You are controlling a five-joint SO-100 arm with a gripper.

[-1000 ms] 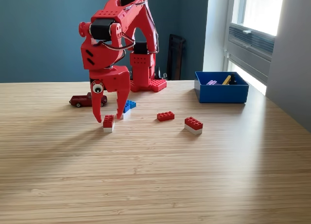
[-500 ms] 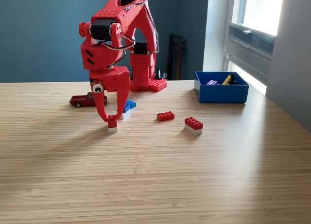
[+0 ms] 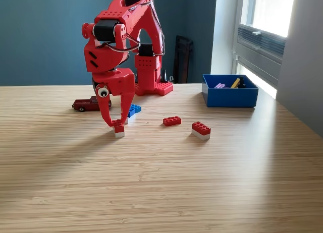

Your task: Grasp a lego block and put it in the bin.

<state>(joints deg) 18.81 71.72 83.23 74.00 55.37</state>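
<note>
Exterior view: end effector pinches a red-and-white lego block mid-table, far from the bin.

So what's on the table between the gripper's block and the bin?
In the exterior view: two red bricks between the gripper and bin.

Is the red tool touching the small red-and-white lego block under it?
Touching. In the exterior view, the red tool has its fingertips closed on the red top of the small red-and-white lego block; no gap shows.
</note>
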